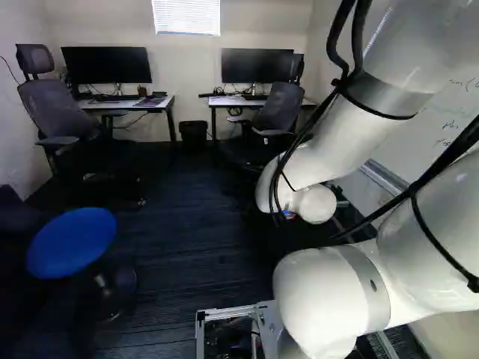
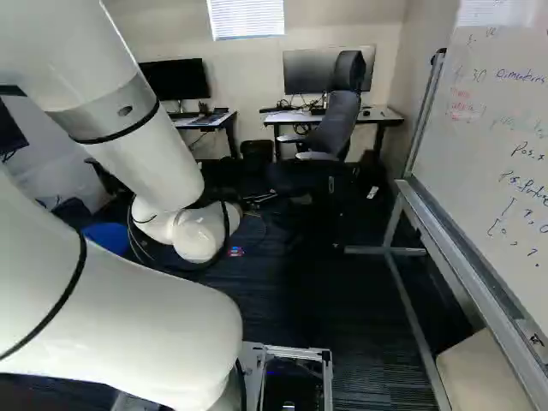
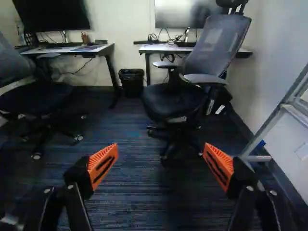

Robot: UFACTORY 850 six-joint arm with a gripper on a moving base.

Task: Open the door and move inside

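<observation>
Near: thick white jointed arm [image 2: 145, 154], folded above the silver metal base frame [image 2: 295, 350], presumably to stay compact indoors. Black two-finger gripper with orange pads [image 3: 160, 163]: fingers wide apart, nothing between; no handle within reach, so empty makes sense. Door: not visible in any view. Furniture ahead suggests it lies behind, entry well advanced. Near left: round blue-topped stool [image 1: 72, 243]. Right: large whiteboard in a grey metal frame [image 2: 497, 163], along the wall, likely to spare floor. Far: dark mesh office chairs [image 3: 216, 45] by white-topped desks [image 3: 148, 48], for seated work; black plastic bin [image 3: 131, 82] between desks.
</observation>
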